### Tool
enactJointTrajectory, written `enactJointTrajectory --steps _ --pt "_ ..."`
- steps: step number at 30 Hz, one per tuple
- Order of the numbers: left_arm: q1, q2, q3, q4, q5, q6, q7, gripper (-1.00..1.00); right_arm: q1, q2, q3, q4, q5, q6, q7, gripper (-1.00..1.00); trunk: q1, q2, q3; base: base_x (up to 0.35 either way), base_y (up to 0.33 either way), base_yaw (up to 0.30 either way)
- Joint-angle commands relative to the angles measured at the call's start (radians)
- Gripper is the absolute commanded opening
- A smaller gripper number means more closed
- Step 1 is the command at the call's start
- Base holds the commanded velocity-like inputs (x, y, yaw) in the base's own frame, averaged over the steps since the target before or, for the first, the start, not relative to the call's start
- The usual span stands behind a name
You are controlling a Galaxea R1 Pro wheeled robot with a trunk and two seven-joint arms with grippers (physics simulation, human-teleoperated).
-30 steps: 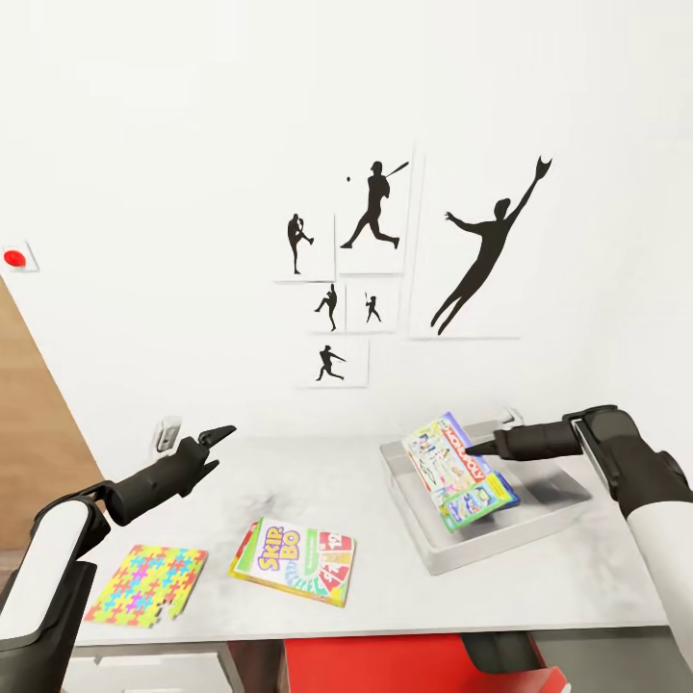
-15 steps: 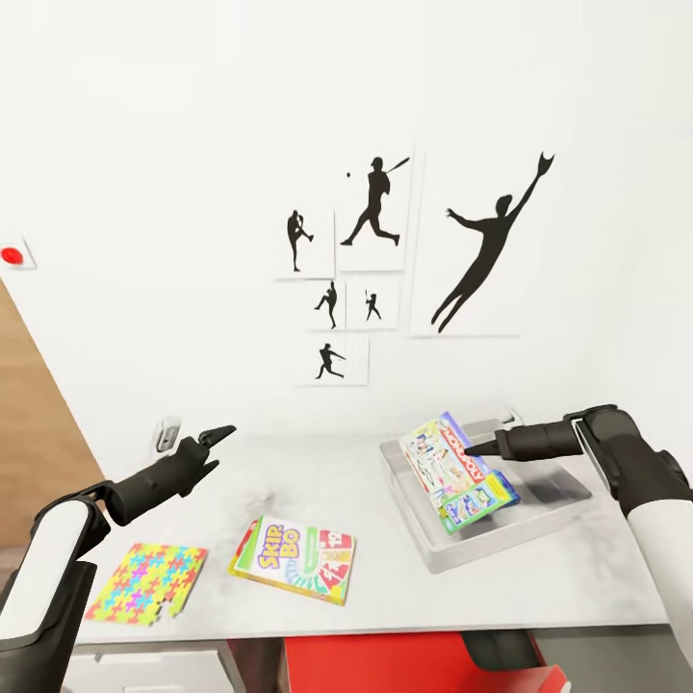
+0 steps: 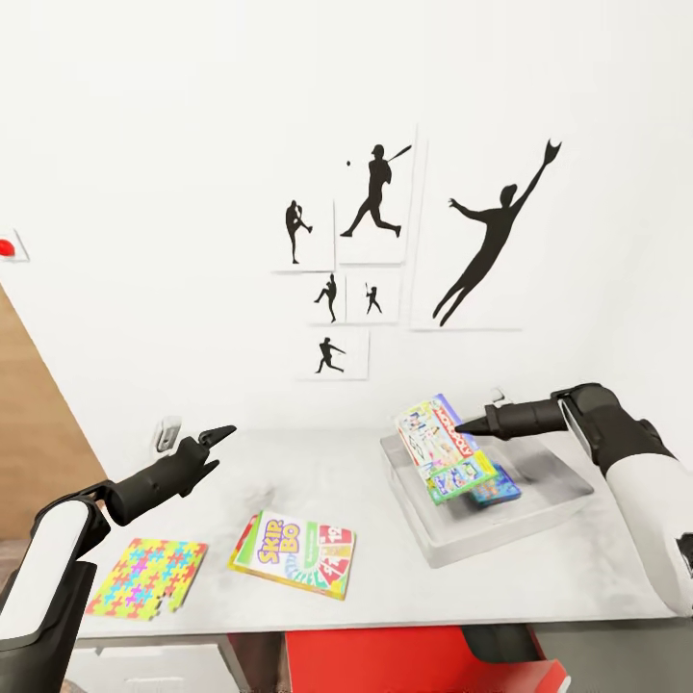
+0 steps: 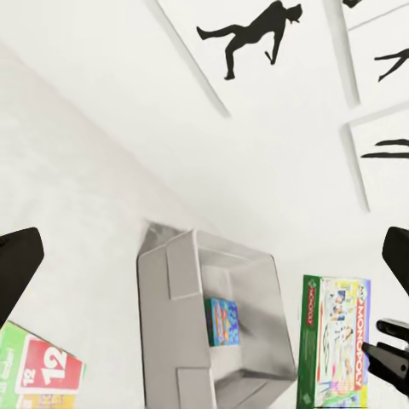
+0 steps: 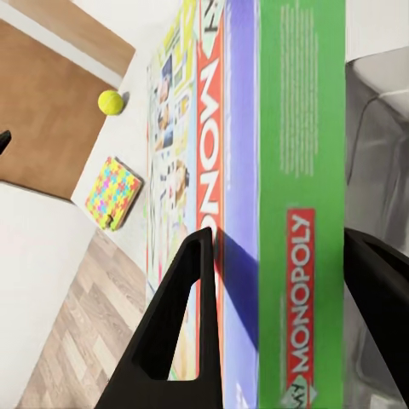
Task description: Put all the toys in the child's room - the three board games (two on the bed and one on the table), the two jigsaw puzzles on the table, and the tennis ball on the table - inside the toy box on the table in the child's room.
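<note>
Monopoly box (image 3: pixel 445 449) between right fingers (image 5: pixel 175 324) (above toy box (image 3: pixel 539 513))

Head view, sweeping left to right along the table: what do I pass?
jigsaw puzzle → SKIP-BO board game → Monopoly board game gripped by the right gripper, tilted over the toy box.

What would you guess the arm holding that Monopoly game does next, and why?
Probably lower it and let go. The right gripper pinches the Monopoly box between its fingers, tilted above the toy box, where a small blue game already lies. The box hangs over the tray, so dropping lower should seat it.
</note>
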Motion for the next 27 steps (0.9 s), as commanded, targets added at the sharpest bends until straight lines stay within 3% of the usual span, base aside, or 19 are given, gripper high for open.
enactJointTrajectory --steps 1,6,12,16,19,20,27 --pt "-0.001 0.0 0.001 -0.001 0.012 0.003 0.01 1.0 -0.009 0.001 0.001 0.007 0.006 0.008 0.006 -1.0 0.001 -0.002 -0.004 0.0 0.0 0.0" --pt "-0.01 -0.011 -0.005 0.0 0.018 0.005 -0.004 1.0 -0.032 0.005 0.001 0.03 0.006 0.011 0.001 -1.0 0.001 -0.002 -0.012 0.0 0.0 0.0" --pt "-0.108 -0.013 -0.006 0.001 0.024 0.014 -0.006 1.0 -0.04 0.007 0.001 0.037 0.006 0.014 -0.014 -1.0 0.001 -0.002 -0.022 0.0 0.0 0.0" --pt "-0.172 -0.009 -0.003 0.003 0.059 0.02 -0.003 1.0 -0.041 0.007 0.001 0.038 0.005 0.015 -0.018 -1.0 0.001 -0.002 -0.029 0.0 0.0 0.0" --pt "-0.238 0.0 -0.002 0.007 0.126 0.022 0.038 1.0 -0.044 0.007 0.001 0.037 0.005 0.016 -0.02 -1.0 0.001 -0.002 -0.033 0.0 0.0 0.0" --pt "-0.238 0.0 -0.002 0.007 0.126 0.022 0.038 1.0 -0.044 0.007 0.001 0.037 0.005 0.016 -0.02 -1.0 0.001 -0.002 -0.035 0.0 0.0 0.0" --pt "-0.377 0.011 -0.004 0.012 0.289 0.023 0.296 1.0 -0.048 0.007 0.001 0.037 0.006 0.017 -0.022 -1.0 0.001 -0.002 -0.047 0.0 0.0 0.0"
